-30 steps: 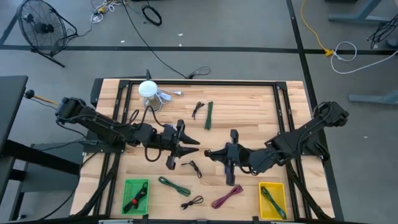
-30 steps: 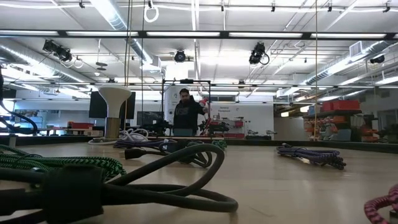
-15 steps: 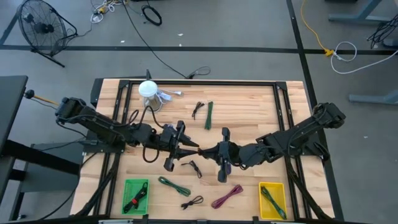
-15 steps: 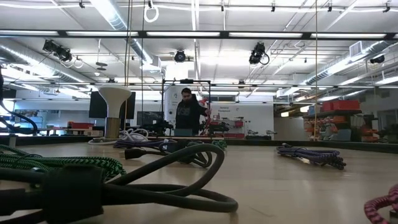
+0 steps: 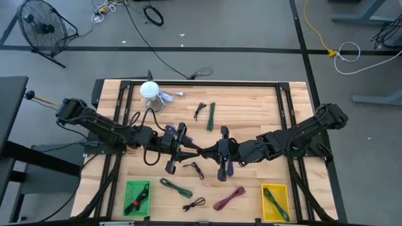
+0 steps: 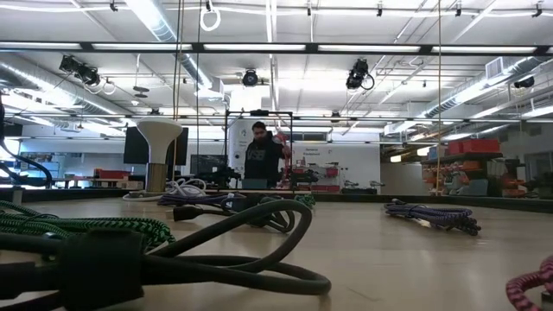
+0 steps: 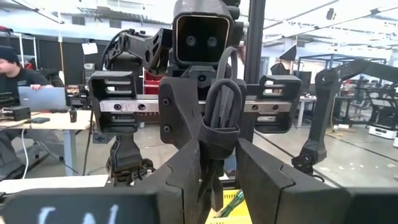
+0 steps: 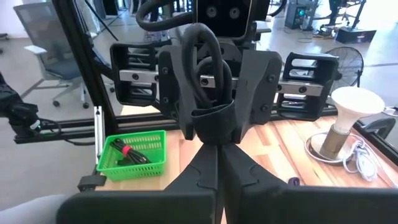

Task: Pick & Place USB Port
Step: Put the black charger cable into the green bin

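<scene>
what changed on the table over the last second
The right gripper moved across the table toward the left gripper and now meets it at the middle, both on a bundled black cable. The left arm barely shifted. The green bin, yellow bin and loose cables stayed put.

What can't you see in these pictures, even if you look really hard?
1. High view: the black cable is too small where the left tool and right tool meet over it.
2. Low view: neither tool shows; the nearest cables are blurred.
3. Both wrist views: the cable's ends are hidden by the tool fingers.
</scene>
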You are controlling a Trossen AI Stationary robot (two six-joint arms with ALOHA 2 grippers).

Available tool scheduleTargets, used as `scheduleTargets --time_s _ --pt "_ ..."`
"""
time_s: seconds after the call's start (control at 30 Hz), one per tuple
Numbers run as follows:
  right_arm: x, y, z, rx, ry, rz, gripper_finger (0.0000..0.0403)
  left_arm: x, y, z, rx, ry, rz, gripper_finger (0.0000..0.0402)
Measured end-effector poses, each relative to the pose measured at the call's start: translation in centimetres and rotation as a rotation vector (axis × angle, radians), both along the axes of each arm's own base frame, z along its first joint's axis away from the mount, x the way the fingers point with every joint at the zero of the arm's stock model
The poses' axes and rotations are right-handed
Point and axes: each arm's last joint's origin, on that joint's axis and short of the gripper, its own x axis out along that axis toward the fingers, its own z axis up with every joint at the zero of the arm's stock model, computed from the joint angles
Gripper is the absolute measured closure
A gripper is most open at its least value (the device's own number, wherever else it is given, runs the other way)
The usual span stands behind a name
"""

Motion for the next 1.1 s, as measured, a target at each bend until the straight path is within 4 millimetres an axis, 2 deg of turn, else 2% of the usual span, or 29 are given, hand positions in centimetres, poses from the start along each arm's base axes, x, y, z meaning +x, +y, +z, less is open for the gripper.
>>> scheduleTargets --time_s 0.2,0.37,0.87,1.1 --pt "0.6 0.0 -0.5 0.004 0.003 0.010 0.0403 0.0 0.0 -0.1 0.006 0.010 0.002 0.0306" --pt "0.7 -0.1 -0.6 0.001 0.008 0.011 0.0403 0.0 0.0 -0.2 0.016 0.025 0.006 0.0375" --pt "0.6 0.0 -1.1 -0.054 0.053 0.018 0.0322 0.1 0.1 -0.4 0.025 0.037 0.059 0.0375" --pt "0.1 0.0 -1.1 -0.049 0.088 0.057 0.0263 0.0 -0.3 -0.7 0.033 0.084 0.088 0.0376"
